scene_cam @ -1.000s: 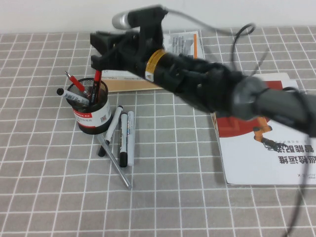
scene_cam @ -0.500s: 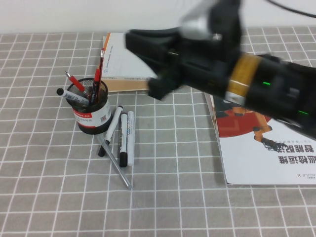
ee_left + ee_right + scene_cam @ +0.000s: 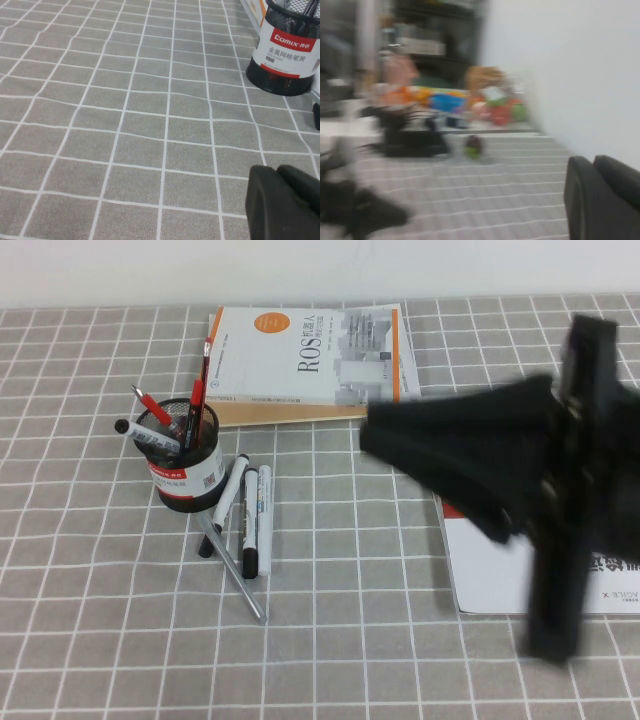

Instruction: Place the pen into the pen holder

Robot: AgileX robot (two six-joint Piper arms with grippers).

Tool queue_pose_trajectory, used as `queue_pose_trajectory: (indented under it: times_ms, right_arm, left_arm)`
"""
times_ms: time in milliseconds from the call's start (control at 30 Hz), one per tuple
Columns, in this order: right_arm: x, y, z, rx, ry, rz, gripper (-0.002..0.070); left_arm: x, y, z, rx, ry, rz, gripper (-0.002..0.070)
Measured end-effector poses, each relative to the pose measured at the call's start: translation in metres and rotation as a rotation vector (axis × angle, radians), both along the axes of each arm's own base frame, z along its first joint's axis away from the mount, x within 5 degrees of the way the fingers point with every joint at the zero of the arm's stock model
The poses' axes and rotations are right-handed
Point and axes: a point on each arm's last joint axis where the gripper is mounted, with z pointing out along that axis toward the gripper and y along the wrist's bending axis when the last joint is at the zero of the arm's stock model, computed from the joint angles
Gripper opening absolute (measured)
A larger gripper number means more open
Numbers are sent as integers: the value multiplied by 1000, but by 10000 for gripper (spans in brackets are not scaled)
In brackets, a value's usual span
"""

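The pen, black-barrelled with a red cap, stands leaning in the pen holder, a black mesh cup with a white and red label. A second red pen and a white marker also stand in the cup. The pen holder also shows in the left wrist view. My right gripper is a blurred shape over the table's right half, far from the cup, and in its wrist view the jaws are together and empty. My left gripper is shut and empty, low over the cloth near the cup, and is out of the high view.
Three white markers and a thin silver pen lie just right of the cup. A ROS book lies behind it. A white and red booklet lies at the right under my right arm. A grey checked cloth covers the table.
My right gripper has let go of the pen, which stays in the holder. The arm has swung away from the cup to the right and toward the near side.
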Motion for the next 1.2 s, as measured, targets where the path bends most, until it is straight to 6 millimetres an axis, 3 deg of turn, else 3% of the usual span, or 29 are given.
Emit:
queue_pose_trajectory:
  times_ms: [233, 500, 733, 1000, 1200]
  right_arm:
    - [-32, -16, -7, -164, 9, 100, -12]
    - [-23, -36, -6, -138, -13, -176, -13]
    - [-35, -58, -11, -89, -31, -296, -12]
    - [-47, -83, -36, 20, 60, -428, -13]
    - [-60, -128, -90, -36, 230, -736, -12]
  left_arm:
    - [0, 0, 0, 0, 0, 0, -5]
    - [0, 0, 0, 0, 0, 0, -5]
    - [0, 0, 0, 0, 0, 0, -5]
    - [0, 0, 0, 0, 0, 0, -5]
    - [0, 0, 0, 0, 0, 0, -5]
